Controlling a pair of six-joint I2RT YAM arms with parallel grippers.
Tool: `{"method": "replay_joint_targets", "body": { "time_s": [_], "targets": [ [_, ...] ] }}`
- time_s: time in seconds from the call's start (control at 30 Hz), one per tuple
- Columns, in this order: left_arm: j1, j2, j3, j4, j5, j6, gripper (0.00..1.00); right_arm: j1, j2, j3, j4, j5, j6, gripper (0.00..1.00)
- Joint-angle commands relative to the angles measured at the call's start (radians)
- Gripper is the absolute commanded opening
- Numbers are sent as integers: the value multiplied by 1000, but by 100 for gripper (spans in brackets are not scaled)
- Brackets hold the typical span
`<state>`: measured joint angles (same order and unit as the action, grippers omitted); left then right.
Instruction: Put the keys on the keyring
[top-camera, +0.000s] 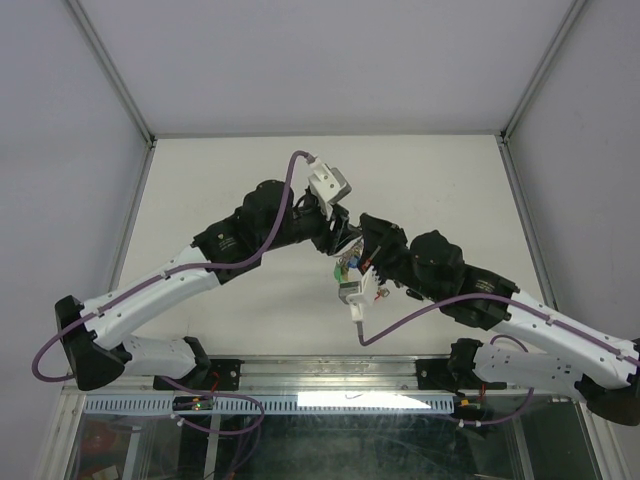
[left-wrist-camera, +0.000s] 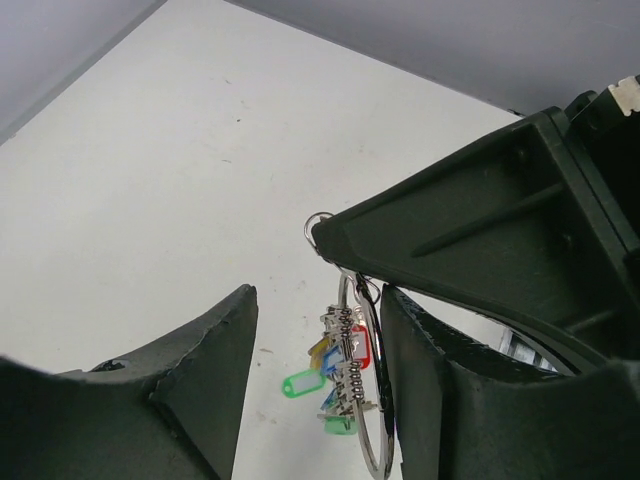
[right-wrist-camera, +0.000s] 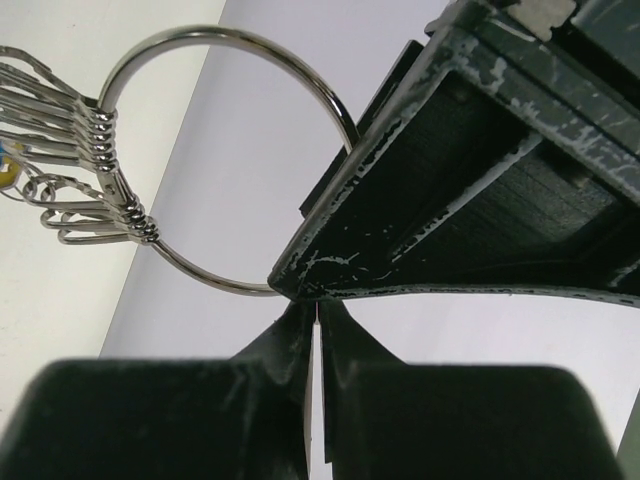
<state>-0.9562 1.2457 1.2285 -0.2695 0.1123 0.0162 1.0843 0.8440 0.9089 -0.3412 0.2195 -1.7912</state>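
The keyring is a large silver wire ring held up above the table. My right gripper is shut on its upper arc. Several small silver keys hang bunched on the ring. Their tags show in the left wrist view: a red one, a green one, plus blue and yellow ones. My left gripper is open with the keyring between its fingers, close to the right finger. From above, both grippers meet over the table's middle, around the keys.
The white table is bordered by grey walls and a metal frame. The right gripper's dark body fills the upper right of the left wrist view. A small wire loop shows at its tip.
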Motion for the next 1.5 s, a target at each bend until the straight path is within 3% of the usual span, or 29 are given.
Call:
{"method": "replay_joint_targets", "body": {
  "time_s": [0.0,0.4,0.67,0.9,1.17,1.37,1.47],
  "targets": [
    [-10,13,71,19,-20,23,50,5,3,44,83,-18,-16,0],
    [-24,59,107,19,-28,29,38,15,19,42,99,-41,-17,0],
    [-24,57,114,20,-72,21,1,19,17,29,97,-57,-14,0],
    [-24,30,82,50,-134,0,0,19,-3,22,97,-60,9,1],
    [-24,-36,9,112,-118,5,0,19,-50,5,116,-22,46,31],
    [-24,-97,-56,152,-123,17,0,19,-113,-21,125,9,102,37],
    [-24,-137,-93,176,-122,25,0,18,-157,-53,175,26,209,39]
  ]
}}
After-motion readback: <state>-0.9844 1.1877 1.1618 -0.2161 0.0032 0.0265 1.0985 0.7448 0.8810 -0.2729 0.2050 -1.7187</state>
